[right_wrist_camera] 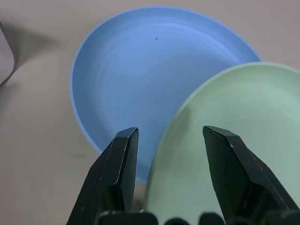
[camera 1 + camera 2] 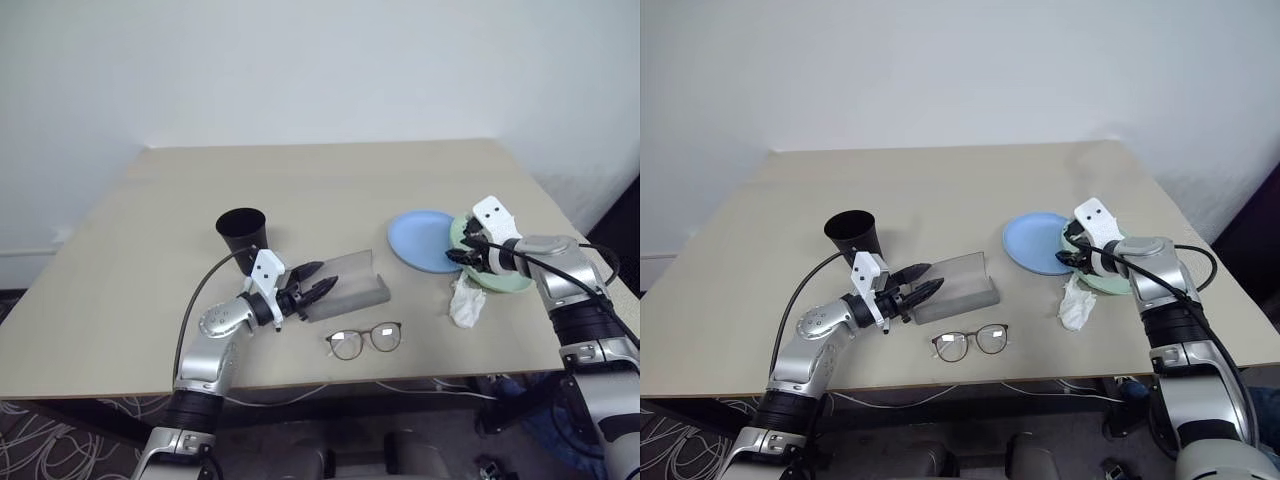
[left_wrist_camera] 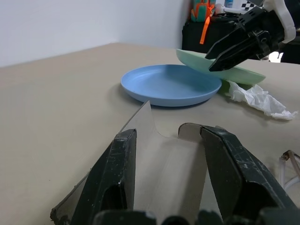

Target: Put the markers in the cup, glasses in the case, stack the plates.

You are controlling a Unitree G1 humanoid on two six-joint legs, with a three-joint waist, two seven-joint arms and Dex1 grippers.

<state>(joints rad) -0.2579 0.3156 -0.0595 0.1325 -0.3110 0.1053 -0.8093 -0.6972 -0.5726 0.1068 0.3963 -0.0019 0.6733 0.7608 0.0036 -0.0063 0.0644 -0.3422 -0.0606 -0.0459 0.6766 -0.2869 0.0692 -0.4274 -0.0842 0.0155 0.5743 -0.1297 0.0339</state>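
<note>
On the tan table (image 2: 330, 190) in front of me, my left gripper (image 2: 318, 287) hovers level over the near end of the grey case (image 2: 352, 284), its two black fingers (image 3: 115, 178) spread apart with nothing between them. Seen along those fingers, the case lies open just ahead, its pale lid flap standing up. Behind the left gripper, near the middle of the table, the black cup (image 2: 242, 235) stands upright with its wider rim on top; I cannot tell whether anything is inside it. Just in front of the case, close to the table's near edge, the glasses (image 2: 364, 340) lie flat with their thin dark frame and roundish clear lenses facing up.

Over on my right side, my right gripper (image 2: 459, 256) tilts downward above the plates, its fingers (image 1: 117, 173) parted and gripping nothing. Its fingertips straddle the rim of the mint green plate (image 1: 243, 140), which overlaps the edge of the light blue plate (image 1: 140, 79) and sits tilted on it rather than squarely stacked. Beside the green plate, towards me, lies a crumpled white tissue (image 2: 466, 303), touching or nearly touching the plate's edge.
</note>
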